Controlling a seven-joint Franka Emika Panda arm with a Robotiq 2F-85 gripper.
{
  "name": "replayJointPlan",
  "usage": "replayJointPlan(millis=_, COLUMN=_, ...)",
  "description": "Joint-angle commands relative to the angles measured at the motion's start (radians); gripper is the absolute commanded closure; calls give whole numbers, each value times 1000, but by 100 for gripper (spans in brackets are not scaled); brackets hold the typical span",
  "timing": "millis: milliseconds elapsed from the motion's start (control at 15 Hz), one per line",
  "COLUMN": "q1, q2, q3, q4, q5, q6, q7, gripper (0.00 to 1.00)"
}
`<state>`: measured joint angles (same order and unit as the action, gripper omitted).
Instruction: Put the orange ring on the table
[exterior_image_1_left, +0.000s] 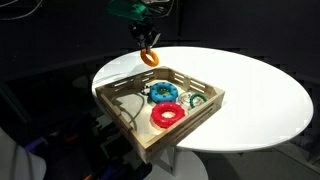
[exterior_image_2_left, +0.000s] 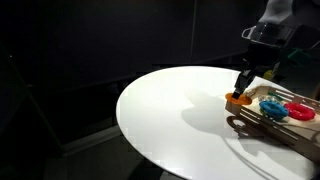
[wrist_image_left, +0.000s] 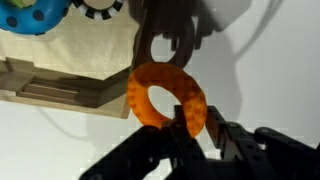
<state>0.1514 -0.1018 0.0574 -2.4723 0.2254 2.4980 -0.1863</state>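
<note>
Fingers are clenched on the orange ring, pinching its rim on the near side so that the ring is held roughly flat with its hole open to the wrist view. In that view the ring hangs over the bare white tabletop, just beside the outer wall of the wooden tray and outside it, and the dark shadow of the fingers falls on the white surface behind the ring. In both exterior views the ring sits directly under the fingers, near the far corner of the tray. The ring's lower edge does not touch the tabletop. Inside the tray lie a blue ring and a larger red ring, close to each other and well apart from the orange one; both also show in an exterior view as a blue ring and a red ring.
</note>
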Motion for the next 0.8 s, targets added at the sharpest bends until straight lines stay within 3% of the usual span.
replayJointPlan(millis=0, q1=-4, q2=29, q3=4, q4=32, q5=37, q6=-35, q7=-50, gripper=39)
replayJointPlan(millis=333, q1=-29, q2=23, q3=-8, q4=50, q5=18, q6=-116, q7=-45, gripper=1)
replayJointPlan(millis=733, q1=-82, q2=14, q3=-24, q4=105, q5=-75, q6=-294, q7=32, gripper=0)
